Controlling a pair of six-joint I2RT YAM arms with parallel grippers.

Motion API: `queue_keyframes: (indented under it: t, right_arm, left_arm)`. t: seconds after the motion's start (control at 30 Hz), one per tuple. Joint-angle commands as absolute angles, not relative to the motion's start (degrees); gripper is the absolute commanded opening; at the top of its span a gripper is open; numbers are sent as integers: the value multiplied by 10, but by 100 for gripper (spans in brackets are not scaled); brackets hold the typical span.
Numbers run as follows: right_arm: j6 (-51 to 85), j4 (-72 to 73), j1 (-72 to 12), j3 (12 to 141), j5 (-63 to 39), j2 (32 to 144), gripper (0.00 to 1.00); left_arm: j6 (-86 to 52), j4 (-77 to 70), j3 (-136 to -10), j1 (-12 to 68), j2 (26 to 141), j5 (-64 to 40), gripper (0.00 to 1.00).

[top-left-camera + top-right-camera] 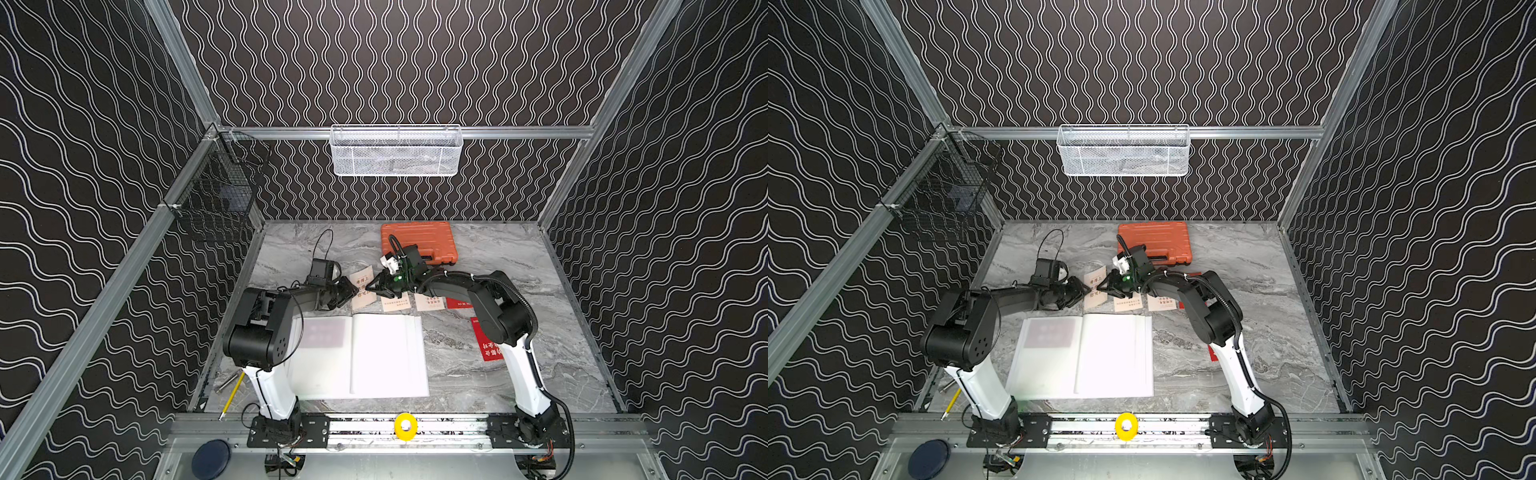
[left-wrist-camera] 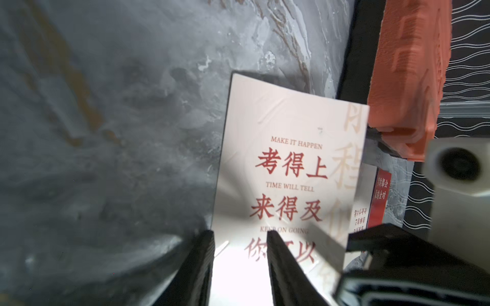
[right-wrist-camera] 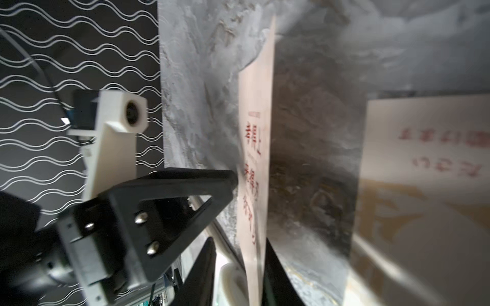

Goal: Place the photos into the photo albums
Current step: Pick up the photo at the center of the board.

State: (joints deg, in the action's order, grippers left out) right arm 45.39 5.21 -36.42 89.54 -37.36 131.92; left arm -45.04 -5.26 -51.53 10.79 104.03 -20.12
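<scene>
My left end effector [image 1: 352, 291] is part open at the left side of a cream card [image 1: 363, 278], which is raised off the counter [image 1: 478, 374] with its long axis running away from the bases; my right end effector [image 1: 375, 289] straddles the card's edge from the other side, jaws not yet clamped. The open photo album [image 1: 386, 357] lies just behind both, toward the bases.

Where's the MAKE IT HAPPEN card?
In both top views, the cream card is tilted up between the left tool and right tool, past the far edge of the open album.
</scene>
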Motion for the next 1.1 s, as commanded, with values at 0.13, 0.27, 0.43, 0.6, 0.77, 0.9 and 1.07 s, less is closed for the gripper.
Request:
queue_keyframes:
  t: [0.13,0.27,0.43,0.6,0.77,0.9,1.07]
  right_arm:
    - [440,40,-368,917,-366,1332,20]
    - [430,31,-368,919,-361,1328,11]
    - [408,20,-365,910,-350,1310,0]
    - [397,36,-355,883,-353,1276,0]
    - [381,49,-343,832,-372,1212,0]
    - [361,52,-331,773,-419,1149,0]
    - [364,109,-321,651,-522,1062,0]
  left_arm:
    - [-456,0,-507,108,1043,-198,40]
    - [-454,3,-509,108,1033,-198,40]
    - [-446,17,-519,108,1011,-198,41]
    - [-434,43,-537,108,973,-198,44]
    - [-410,91,-567,108,925,-208,56]
    - [-383,135,-580,108,877,-225,70]
    - [-348,170,-590,109,845,-346,80]
